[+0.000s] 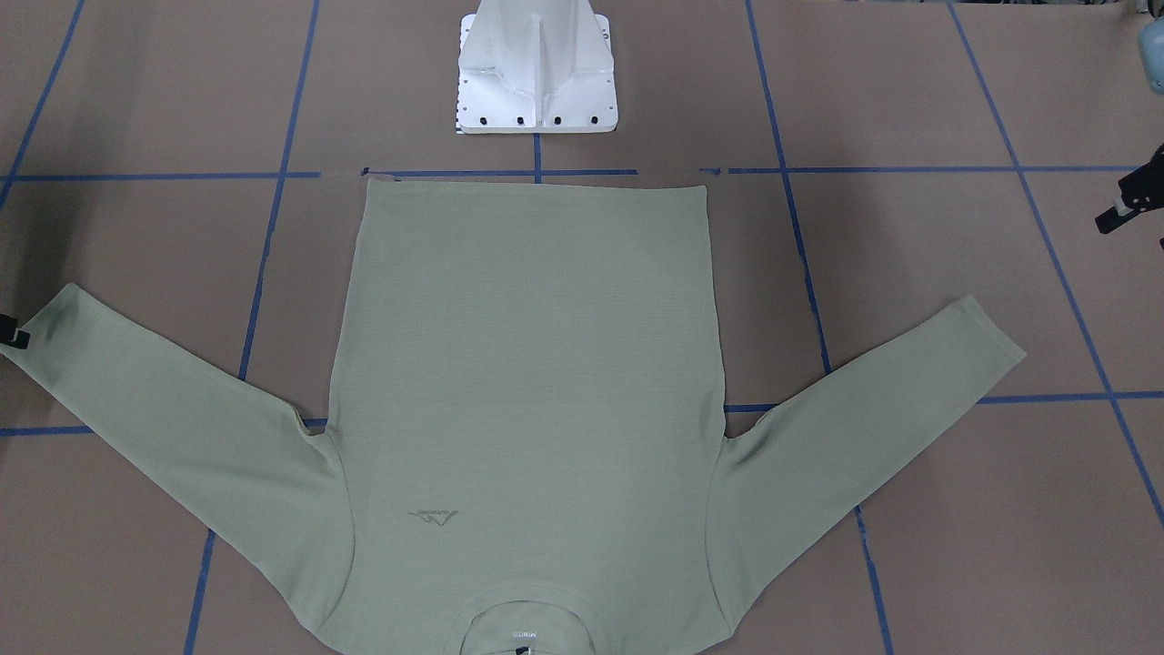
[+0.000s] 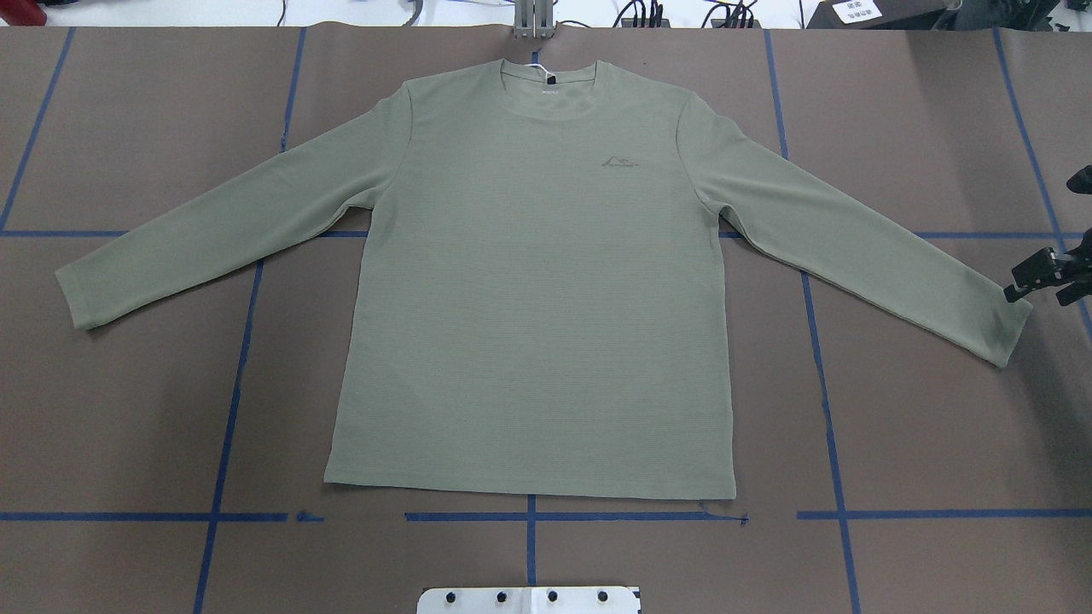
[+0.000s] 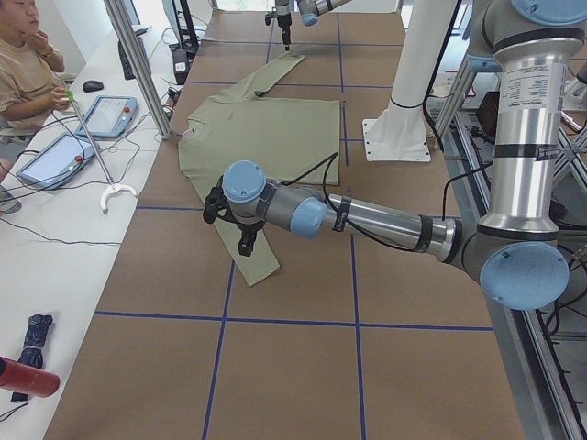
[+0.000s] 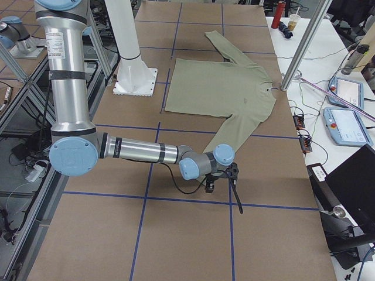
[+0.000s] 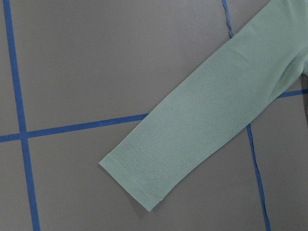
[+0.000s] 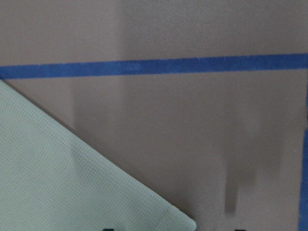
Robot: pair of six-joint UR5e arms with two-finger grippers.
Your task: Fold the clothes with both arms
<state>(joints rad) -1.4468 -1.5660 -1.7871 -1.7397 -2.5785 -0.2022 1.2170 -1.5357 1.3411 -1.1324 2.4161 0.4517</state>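
Lying flat mid-desk, the pale sage-green long-sleeved knit shirt [image 2: 529,298] was wholly unfolded, I judged. The right black two-finger tool [image 2: 1037,290] hovered, fingers apart, beside one cuff [image 2: 1007,328]; the left tool [image 1: 1123,207] I could not tell.

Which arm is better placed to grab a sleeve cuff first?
Right. The right pincer sits low beside the right-hand cuff, close up in its wrist view; the left pincer hangs higher, its wrist view showing the left-hand cuff from farther off.
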